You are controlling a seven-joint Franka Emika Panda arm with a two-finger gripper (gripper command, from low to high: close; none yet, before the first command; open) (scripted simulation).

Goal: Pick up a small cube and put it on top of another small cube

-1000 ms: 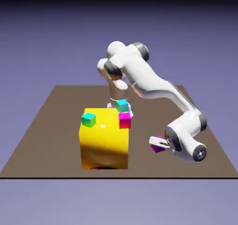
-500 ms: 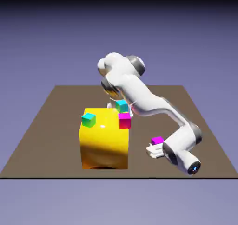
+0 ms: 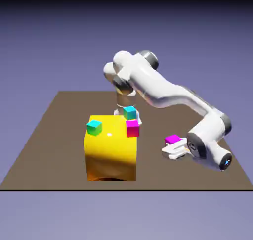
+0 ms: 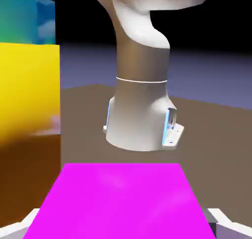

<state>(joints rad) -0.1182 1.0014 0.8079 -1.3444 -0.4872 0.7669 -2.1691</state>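
Note:
The small cube [image 3: 172, 139], magenta on top, sits between the fingers of my gripper [image 3: 171, 147] just above the brown table, to the exterior view's right of the big yellow block [image 3: 111, 150]. The hand lies nearly level, pointing toward the block. In the hand view the small cube [image 4: 120, 203] fills the bottom of the picture, with a grey fingertip [image 4: 15, 229] at either lower corner pressed against its sides. My gripper [image 4: 126, 230] is shut on it.
Three other little cubes rest on the yellow block: a cyan-green cube [image 3: 94, 127], a second cyan-green cube [image 3: 130, 112] and a pink cube with a red side [image 3: 132, 128]. The hand view shows the yellow block [image 4: 27, 90] at left and the robot's base [image 4: 142, 110] ahead.
The fingers have stayed closed on the small cube. The hand, with the cube, has shifted up and toward the exterior view's right, away from the yellow block.

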